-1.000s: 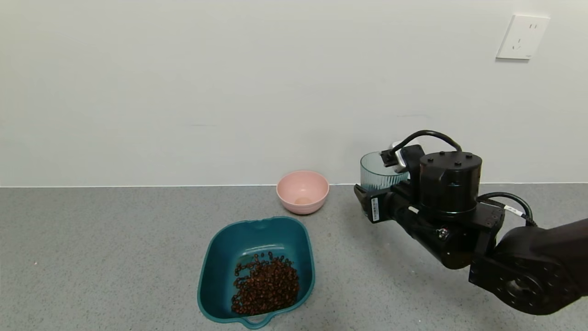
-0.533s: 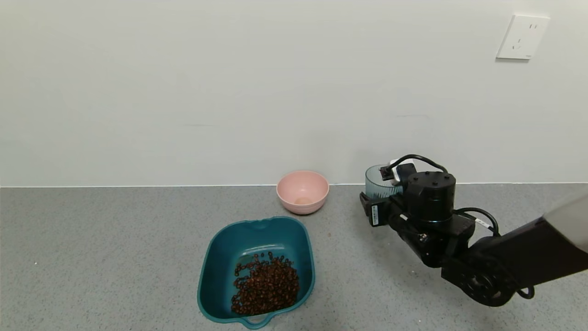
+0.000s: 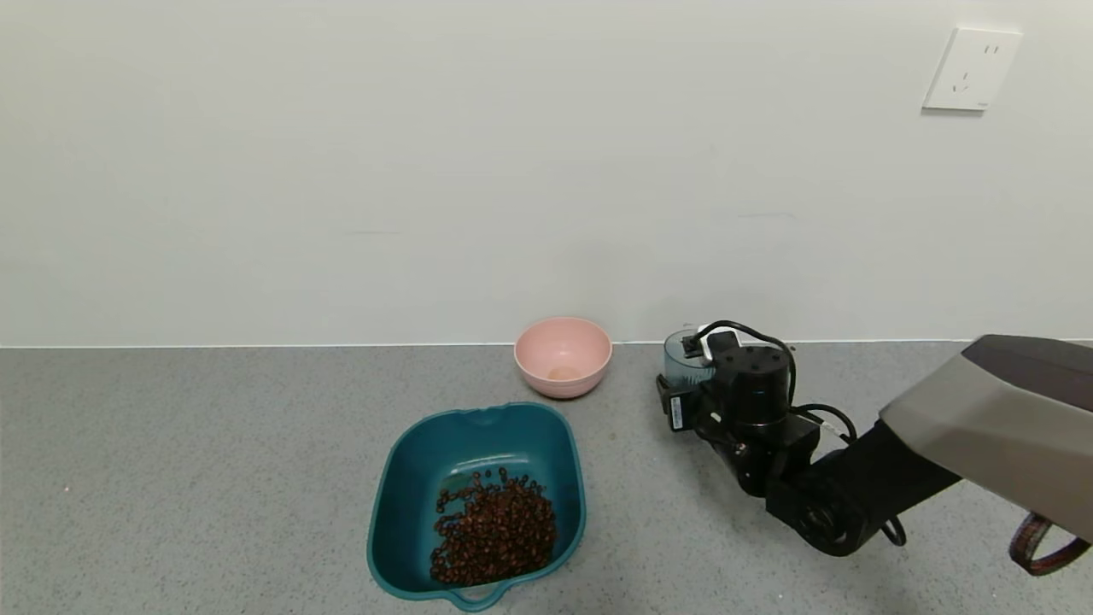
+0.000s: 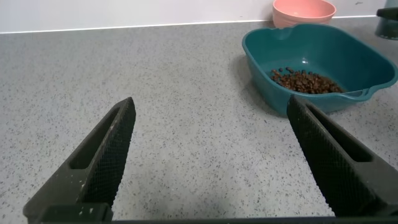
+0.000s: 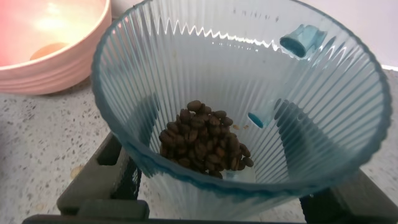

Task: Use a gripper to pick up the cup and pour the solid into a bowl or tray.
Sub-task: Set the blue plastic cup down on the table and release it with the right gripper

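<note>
The right gripper point(image 3: 683, 395) was clamped on the cup point(image 3: 683, 357), low beside the pink bowl point(image 3: 563, 356); some beans point(image 5: 202, 140) remained inside; the tub point(image 3: 401, 512) held the rest; a loose grip could tip it. The left gripper point(image 4: 211, 155), apart, stayed idle.

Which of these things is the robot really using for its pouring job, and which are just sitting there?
Part of the job:
- right gripper, its fingers around the cup
- cup, upright, some beans inside
- beans
- teal tub, holding most of the beans

Just lying about:
- pink bowl
- wall socket
- left gripper, open, idle over the counter
</note>
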